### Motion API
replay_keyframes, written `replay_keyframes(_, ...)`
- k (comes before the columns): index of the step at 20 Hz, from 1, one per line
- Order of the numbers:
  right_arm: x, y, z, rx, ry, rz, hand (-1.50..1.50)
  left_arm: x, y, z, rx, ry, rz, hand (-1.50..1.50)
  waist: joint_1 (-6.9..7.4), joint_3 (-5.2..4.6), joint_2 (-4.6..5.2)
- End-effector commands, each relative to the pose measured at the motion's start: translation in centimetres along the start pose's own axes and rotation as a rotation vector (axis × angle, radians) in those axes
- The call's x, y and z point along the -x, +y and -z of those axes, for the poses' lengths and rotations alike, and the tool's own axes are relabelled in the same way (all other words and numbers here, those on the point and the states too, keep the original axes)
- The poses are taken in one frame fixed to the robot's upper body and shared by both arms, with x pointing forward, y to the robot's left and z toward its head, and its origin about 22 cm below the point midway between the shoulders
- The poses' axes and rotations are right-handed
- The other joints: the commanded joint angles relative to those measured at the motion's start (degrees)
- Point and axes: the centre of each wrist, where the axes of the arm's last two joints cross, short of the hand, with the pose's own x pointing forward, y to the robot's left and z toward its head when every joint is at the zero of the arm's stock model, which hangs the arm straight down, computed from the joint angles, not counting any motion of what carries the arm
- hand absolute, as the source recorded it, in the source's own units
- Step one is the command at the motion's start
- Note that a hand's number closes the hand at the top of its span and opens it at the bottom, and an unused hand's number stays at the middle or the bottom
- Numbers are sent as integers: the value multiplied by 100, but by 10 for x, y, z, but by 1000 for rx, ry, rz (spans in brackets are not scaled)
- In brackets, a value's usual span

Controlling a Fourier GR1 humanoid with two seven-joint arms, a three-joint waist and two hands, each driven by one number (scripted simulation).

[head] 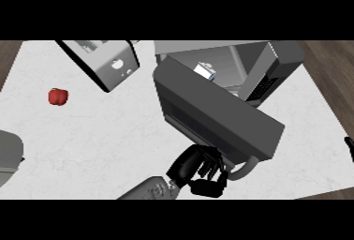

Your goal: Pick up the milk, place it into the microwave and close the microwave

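The left robot hand [197,171] sits at the near middle of the counter [90,140], its fingers curled against the near edge of the microwave door [214,117], just beside the door's handle [245,171]. The right robot hand [350,149] shows only as a dark sliver at the right edge; whether it is spread or curled cannot be determined. The microwave [269,65] stands at the far right with its door swung partly open toward the near left. The milk [205,71] stands inside the cavity, toward the far left of the opening, its long axis apparently upright. A red pepper [58,96] lies at the left, well apart. A toaster [104,61] stands at the far left of the microwave.
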Motion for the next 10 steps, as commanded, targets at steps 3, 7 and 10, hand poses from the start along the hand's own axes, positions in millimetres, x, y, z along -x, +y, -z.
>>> replay_keyframes(3, -15, -6, 18, -74, -52, 36, -150, -23, 7, 18, -152, -107, -60, 150, -251, -27, 54)
replay_keyframes(7, -19, -3, 23, -99, -51, 66, -150, -36, 16, 25, -248, -186, -144, 150, -381, -35, 104)
replay_keyframes(10, -24, -8, 34, -138, -62, 69, -150, -45, 24, 36, -262, -182, -176, 150, -540, -26, 165)
